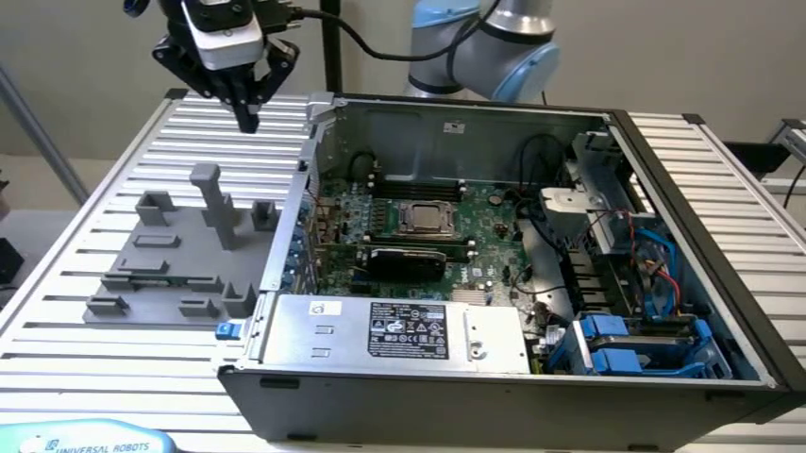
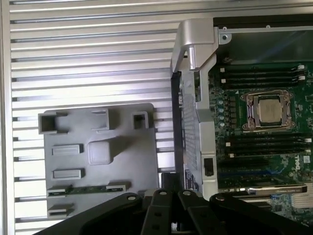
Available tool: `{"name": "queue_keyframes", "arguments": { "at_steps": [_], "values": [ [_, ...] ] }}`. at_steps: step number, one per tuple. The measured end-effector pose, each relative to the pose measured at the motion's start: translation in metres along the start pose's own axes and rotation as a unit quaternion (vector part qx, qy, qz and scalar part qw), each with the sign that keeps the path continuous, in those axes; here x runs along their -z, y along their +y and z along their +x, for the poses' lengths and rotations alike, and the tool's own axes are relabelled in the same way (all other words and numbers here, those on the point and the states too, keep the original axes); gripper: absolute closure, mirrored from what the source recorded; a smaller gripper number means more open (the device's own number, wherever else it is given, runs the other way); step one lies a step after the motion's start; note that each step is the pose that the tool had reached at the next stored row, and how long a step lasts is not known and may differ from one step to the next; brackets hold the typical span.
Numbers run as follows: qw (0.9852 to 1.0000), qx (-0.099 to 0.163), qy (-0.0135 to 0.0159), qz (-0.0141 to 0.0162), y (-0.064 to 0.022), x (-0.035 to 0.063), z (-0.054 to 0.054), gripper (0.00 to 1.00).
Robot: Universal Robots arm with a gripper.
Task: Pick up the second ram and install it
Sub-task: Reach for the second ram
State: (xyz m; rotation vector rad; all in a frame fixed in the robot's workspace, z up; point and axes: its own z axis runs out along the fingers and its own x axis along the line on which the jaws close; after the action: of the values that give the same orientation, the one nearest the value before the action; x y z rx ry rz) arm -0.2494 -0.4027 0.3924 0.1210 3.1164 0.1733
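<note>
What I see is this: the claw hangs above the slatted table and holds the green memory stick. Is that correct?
Not quite. The claw does hang above the slatted table, but it holds nothing, as the exterior view shows. The green memory stick lies in the grey holder on that table, as the wrist view shows.

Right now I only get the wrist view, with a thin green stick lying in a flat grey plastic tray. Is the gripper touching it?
Observer: No. The black gripper hangs high in the air over the slatted metal table, apart from the thin green ram stick.
Operator: Does anything stick up there?
Observer: A tall grey post stands upright on the grey plastic fixture.
Operator: What's hiding in the computer?
Observer: A silver power supply box sits in the open dark computer case.
</note>
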Motion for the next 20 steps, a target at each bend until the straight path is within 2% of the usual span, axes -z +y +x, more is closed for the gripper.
{"name": "queue_keyframes", "arguments": {
  "at_steps": [20],
  "values": [
    [1.0000,0.000,-0.0004,0.0065,-0.0143,-0.0018,0.088,0.89]
  ]
}}
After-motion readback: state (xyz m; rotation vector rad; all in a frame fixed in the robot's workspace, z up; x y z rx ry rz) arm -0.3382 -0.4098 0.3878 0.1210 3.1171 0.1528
